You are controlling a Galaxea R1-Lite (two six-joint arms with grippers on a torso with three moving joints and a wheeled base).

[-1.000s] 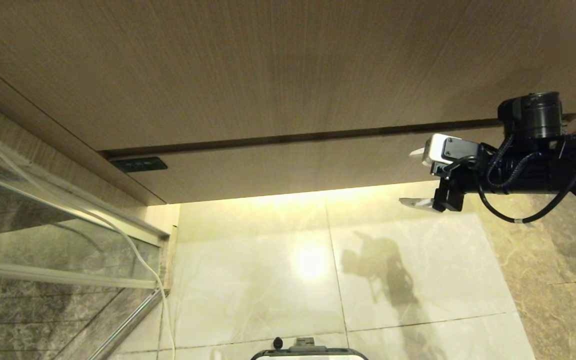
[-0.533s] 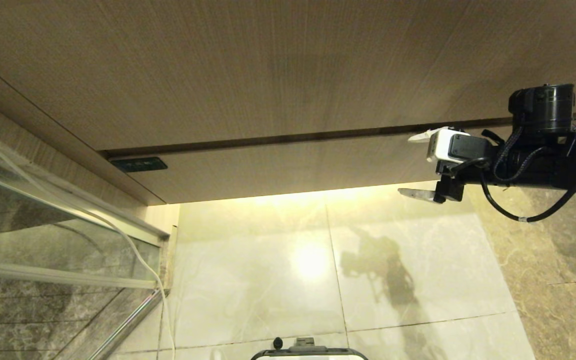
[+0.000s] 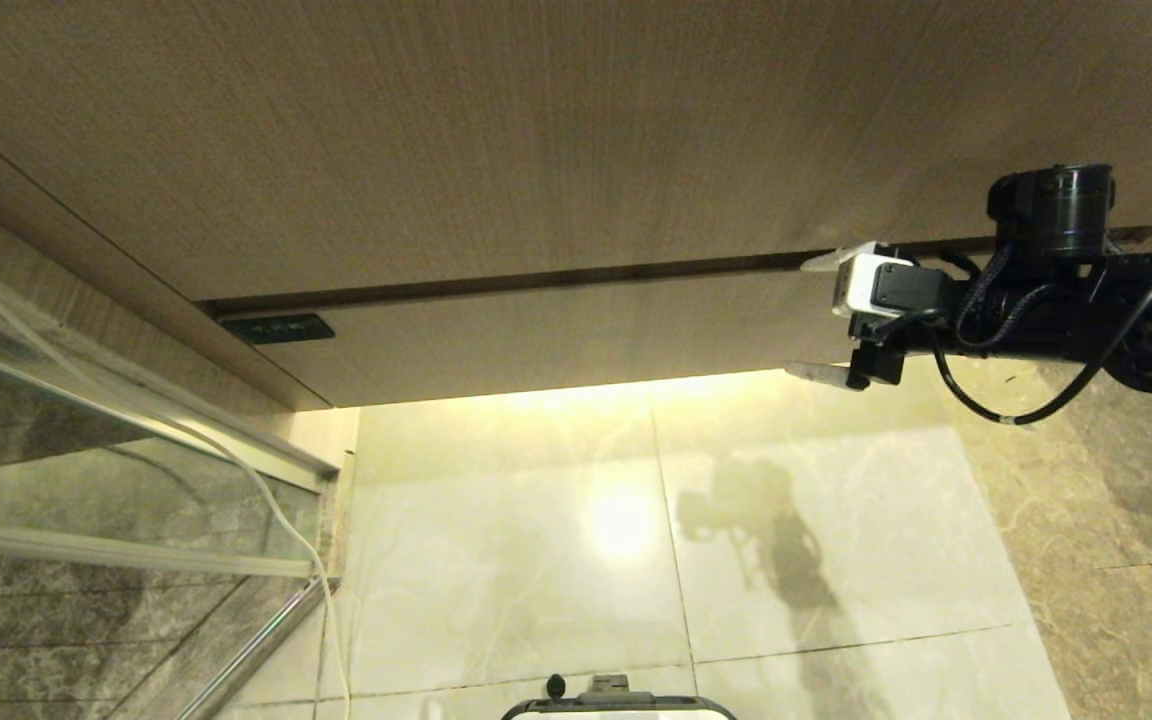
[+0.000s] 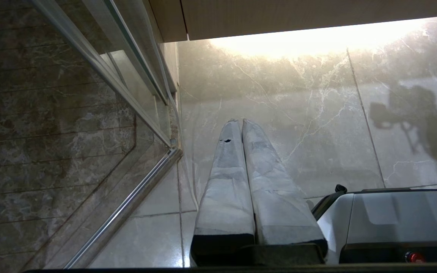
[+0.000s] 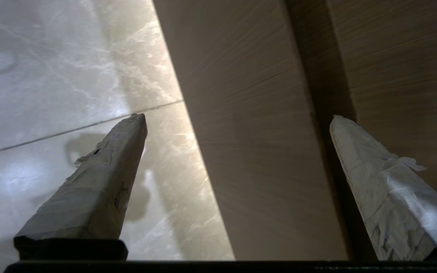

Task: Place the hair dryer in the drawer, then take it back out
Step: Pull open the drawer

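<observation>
Since a second ago, we note the right gripper point(image 3: 822, 317) has shifted against the drawer point(image 3: 576, 335) front: its upper finger, then level with the middle of the front, now lies at the dark gap along the drawer's top edge, and its lower finger, then down over the floor point(image 3: 816, 560), sits at the drawer's bottom edge. We see the drawer shut, flush under the taller wood panel point(image 3: 536, 140) above it.

Right gripper: fingers spread wide, nothing between them, pointing along the drawer front from its right end. In the right wrist view the two taped fingertips point(image 5: 127, 132) straddle the drawer front point(image 5: 256, 151), one over the lit floor point(image 5: 51, 76) below the drawer, the other beside the shadowed gap at the drawer's upper edge. Whether either finger touches the wood we cannot tell.

Left gripper point(image 4: 237, 121): fingers pressed together, empty, hanging over the floor below the drawer's left end, next to a glass partition point(image 4: 70, 113). A grey part of the robot's base point(image 4: 393, 216) shows beside it.

Hair dryer: we find it in none of the views.

A small dark plate point(image 3: 276, 328) sits at the drawer's upper left corner.
</observation>
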